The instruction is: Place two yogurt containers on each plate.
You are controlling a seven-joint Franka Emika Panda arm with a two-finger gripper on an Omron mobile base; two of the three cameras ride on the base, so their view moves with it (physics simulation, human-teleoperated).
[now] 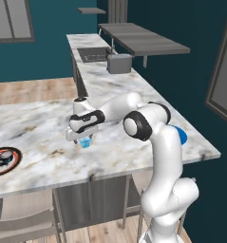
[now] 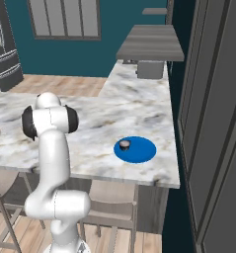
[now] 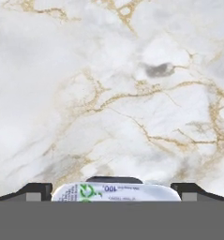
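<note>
- Between the two dark finger tips, right at the bottom edge of the hand view, you have the pale blue yogurt container point(image 3: 115, 191); its white lid with green print faces the camera, and the tips stand wide on either side, apart from it.
- From the left base view, the hand point(image 1: 82, 141) hangs low over the marble worktop point(image 1: 39, 123), with that blue tub point(image 1: 85, 142) directly under it, so your coming move looks like a short drop and a squeeze, not a sideways reach.
- Your hand is fully spread and holds nothing yet.
- To the robot's right, the blue plate point(image 2: 135, 149) carries one dark, pale-topped yogurt container point(image 2: 124, 144); it seems to be the plate still short of a tub.
- At the far left, the red-rimmed plate point(image 1: 4, 161) is cut by the frame edge; you can make out dark tubs point(image 1: 2, 158) on it, apparently two, though they are too small to be sure.
- Whether the finger tips already reach down past the lid to the tub's sides, you cannot tell.
</note>
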